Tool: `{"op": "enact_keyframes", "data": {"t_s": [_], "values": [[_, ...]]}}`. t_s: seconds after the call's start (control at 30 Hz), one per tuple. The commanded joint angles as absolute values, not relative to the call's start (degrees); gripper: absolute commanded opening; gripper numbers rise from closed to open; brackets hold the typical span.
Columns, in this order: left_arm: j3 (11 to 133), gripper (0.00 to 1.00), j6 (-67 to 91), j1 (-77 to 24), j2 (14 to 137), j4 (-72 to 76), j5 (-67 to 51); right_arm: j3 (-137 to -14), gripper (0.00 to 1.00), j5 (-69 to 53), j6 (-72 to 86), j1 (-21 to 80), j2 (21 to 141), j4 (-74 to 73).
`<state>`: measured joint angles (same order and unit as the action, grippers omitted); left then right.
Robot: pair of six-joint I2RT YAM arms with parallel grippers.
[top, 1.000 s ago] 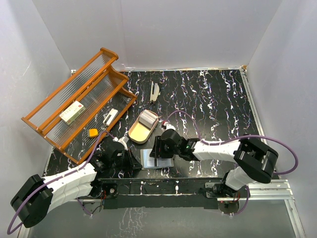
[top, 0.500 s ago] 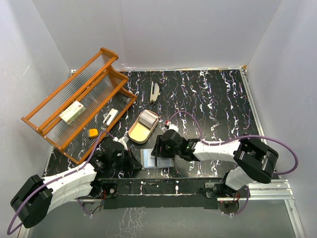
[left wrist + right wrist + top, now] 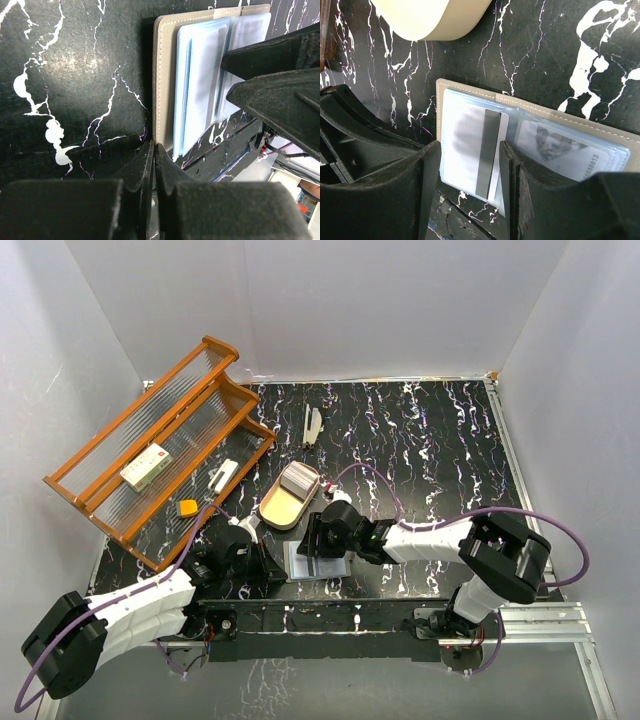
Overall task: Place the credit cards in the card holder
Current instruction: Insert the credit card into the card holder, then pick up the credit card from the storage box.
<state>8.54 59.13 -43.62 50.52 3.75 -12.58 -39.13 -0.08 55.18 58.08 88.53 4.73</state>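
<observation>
The card holder (image 3: 318, 562) lies open flat near the table's front edge, its beige cover (image 3: 164, 75) and bluish sleeves facing up. My left gripper (image 3: 268, 570) is shut on the cover's left edge (image 3: 154, 148). My right gripper (image 3: 318, 545) hovers open over the left sleeve (image 3: 470, 175). Its fingers straddle a white card with a dark stripe (image 3: 480, 150) lying in that sleeve. A printed card (image 3: 560, 150) sits in the right sleeve. The stack of credit cards (image 3: 299, 478) rests in the tan oval tray (image 3: 275, 508).
An orange slatted rack (image 3: 105, 455) stands at the left, holding a white box with red marks (image 3: 146, 466) and a small white piece (image 3: 224, 475). An orange-yellow item (image 3: 187, 507) lies by it. A white object (image 3: 312, 426) lies farther back. The tray's rim (image 3: 435, 20) is just beyond the holder.
My right gripper has shifted slightly to the left over the holder and its jaws have spread a little. The left arm and the holder have stayed put.
</observation>
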Motion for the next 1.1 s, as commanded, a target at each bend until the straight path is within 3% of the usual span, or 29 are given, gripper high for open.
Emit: {"op": "enact_keyframes", "data": {"t_s": [0.0,0.2,0.37,0.5,0.73,0.77,0.8,1.07], "values": [[8.2,0.00,58.2,-43.8,49.7,2.2,-12.3,-41.1,0.48,-2.1,54.0,58.5,88.5,8.6],[9.9,0.02,57.9,-43.8,46.6,-1.5,-10.9,-42.1,0.48,-1.0,50.3,58.5,85.5,4.6],[13.2,0.24,56.3,-43.8,42.2,-7.5,-8.5,-46.2,0.48,2.2,41.0,58.5,82.1,-3.7],[17.0,0.47,54.7,-43.8,40.6,-12.4,-6.5,-51.6,0.48,8.2,34.9,58.5,80.9,-10.3],[25.6,0.67,49.1,-43.8,37.3,-21.0,-3.4,-64.4,0.48,21.5,22.6,58.3,86.4,-17.9],[26.5,0.74,48.2,-43.8,36.5,-22.0,-3.1,-66.8,0.49,22.9,21.1,58.2,87.9,-18.9],[27.6,0.96,47.3,-43.8,35.8,-22.8,-2.7,-69.0,0.49,24.1,19.4,58.2,89.7,-20.0],[35.0,0.99,42.9,-43.8,29.5,-29.2,0.2,-81.1,0.49,29.7,11.6,57.5,101.7,-22.2]]}}
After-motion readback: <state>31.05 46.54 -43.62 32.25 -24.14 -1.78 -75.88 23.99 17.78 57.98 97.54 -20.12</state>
